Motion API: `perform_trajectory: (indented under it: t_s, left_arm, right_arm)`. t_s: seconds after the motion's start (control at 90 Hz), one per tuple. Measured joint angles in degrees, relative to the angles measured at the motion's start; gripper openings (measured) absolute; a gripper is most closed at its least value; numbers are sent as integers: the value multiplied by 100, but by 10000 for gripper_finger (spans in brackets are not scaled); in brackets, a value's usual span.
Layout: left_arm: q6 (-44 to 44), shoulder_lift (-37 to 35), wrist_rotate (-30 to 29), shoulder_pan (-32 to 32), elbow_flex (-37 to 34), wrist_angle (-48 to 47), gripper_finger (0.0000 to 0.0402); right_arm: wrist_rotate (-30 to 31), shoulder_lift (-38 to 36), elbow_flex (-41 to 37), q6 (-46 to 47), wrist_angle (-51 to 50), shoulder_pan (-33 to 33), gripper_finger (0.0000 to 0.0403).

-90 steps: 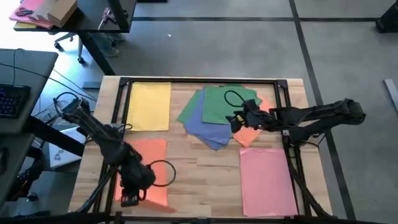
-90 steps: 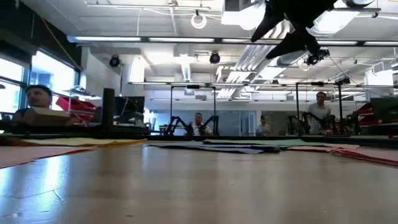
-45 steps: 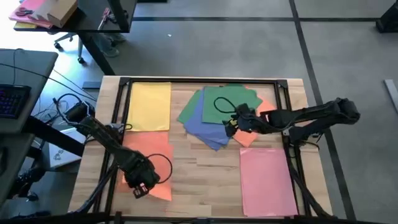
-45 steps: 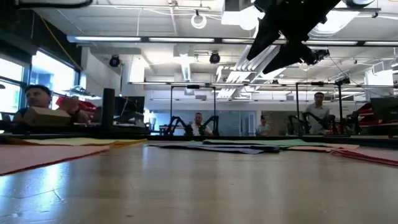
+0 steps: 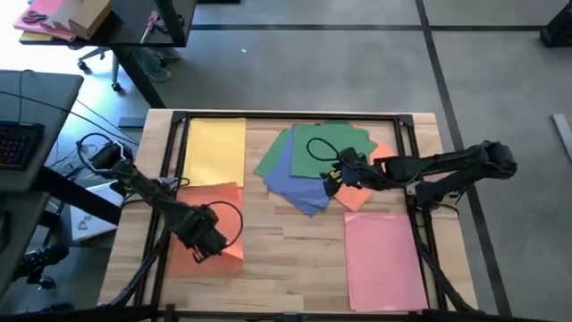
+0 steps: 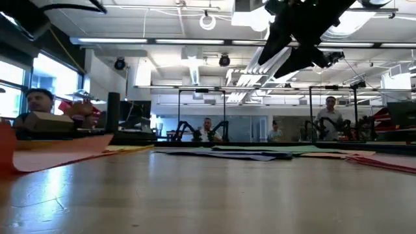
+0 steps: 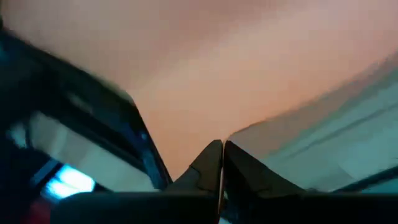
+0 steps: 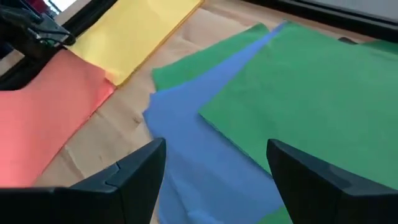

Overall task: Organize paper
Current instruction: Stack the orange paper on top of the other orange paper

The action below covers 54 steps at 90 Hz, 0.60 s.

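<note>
Between the closed fingers of the left gripper [image 5: 207, 240], at the near left of the table [image 5: 295, 246], sits the edge of the orange sheet [image 5: 210, 207]; the left wrist view shows the fingertips pressed together on it with orange filling the space beyond them, and the low view shows that end of the sheet curling up off the wood; just beyond its far edge lies the yellow sheet [image 5: 214, 150], flat and square. The right gripper [image 5: 332, 175] hangs above the mixed pile, its jaws spread wide; directly beneath them is the blue sheet [image 8: 186, 155], with the green sheet [image 8: 298, 106] lapping over it; the pink sheet [image 5: 382, 255] lies well to the near side.

The risk, as I judge it, is the orange sheet creasing or slipping, since a thin sheet pinched at one edge buckles if pushed rather than drawn.

Against half a second ago, the left gripper has moved toward the far side, and the orange sheet now looks shorter and bowed; the right arm has barely shifted.
</note>
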Motion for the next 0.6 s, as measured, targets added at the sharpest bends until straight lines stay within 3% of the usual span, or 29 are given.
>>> perform_trajectory:
  t_s: [0.222, 0.6]
  left_arm:
    - [670, 11, -45, -102, -115, 470, 0]
    - [719, 11, 391, -708, -345, 585, 0]
  right_arm:
    - [-109, 0, 0, -2, -4, -61, 264]
    - [-116, 0, 0, -4, -13, -57, 264]
